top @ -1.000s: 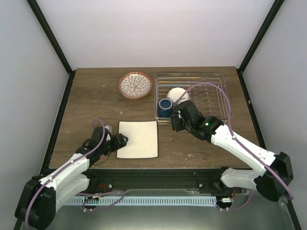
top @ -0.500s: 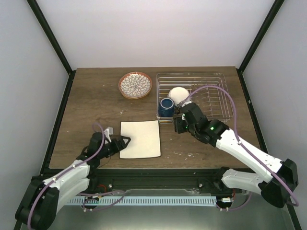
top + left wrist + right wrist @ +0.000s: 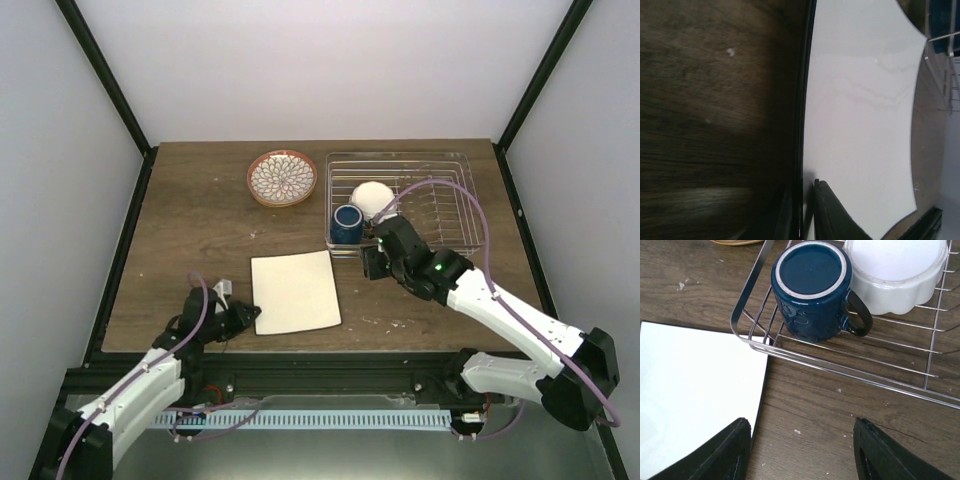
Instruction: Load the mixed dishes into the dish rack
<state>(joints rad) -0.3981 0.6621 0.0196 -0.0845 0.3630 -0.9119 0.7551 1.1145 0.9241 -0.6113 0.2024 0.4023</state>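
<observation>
Pinching the plate edge to carry it to the rack, left gripper sat closed; right gripper hung open, empty.

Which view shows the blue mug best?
Right wrist: the mug fills the upper frame, close and sharp, base up, handle to its right. The top view shows it small, beside the white bowl. The left wrist shows only a blurred blue sliver at its upper right edge.
</observation>
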